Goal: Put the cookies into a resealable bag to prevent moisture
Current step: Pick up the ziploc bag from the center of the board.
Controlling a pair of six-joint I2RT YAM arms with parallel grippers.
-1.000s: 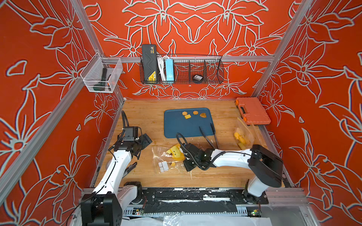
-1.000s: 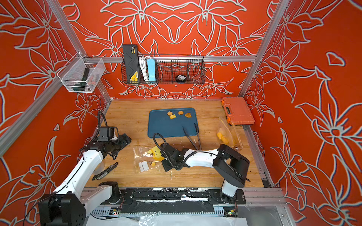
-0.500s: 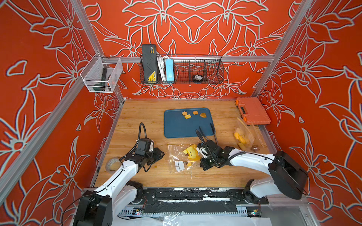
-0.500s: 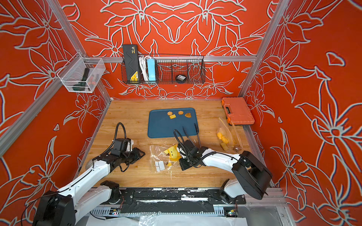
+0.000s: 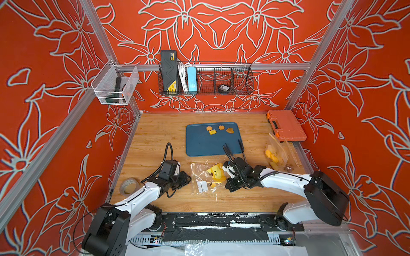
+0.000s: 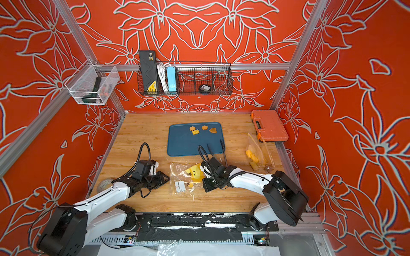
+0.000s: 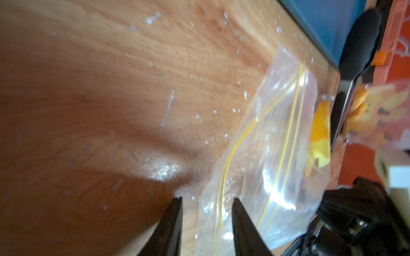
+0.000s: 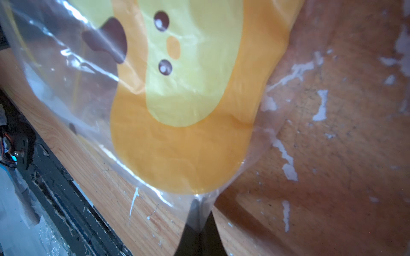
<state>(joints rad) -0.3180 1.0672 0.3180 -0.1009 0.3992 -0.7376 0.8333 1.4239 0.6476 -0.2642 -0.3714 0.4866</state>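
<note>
Visibly crinkled clear resealable bag [image 5: 200,175], yellow cartoon print

both top views are taken side by side from high above the near edge, angled down over the whole bench [image 5: 155,137]. the left wrist view is set low, skimming the wood toward the bag [image 7: 266,155]. the right wrist view is held very close to that bag's print. the bag is shared by all.
</note>
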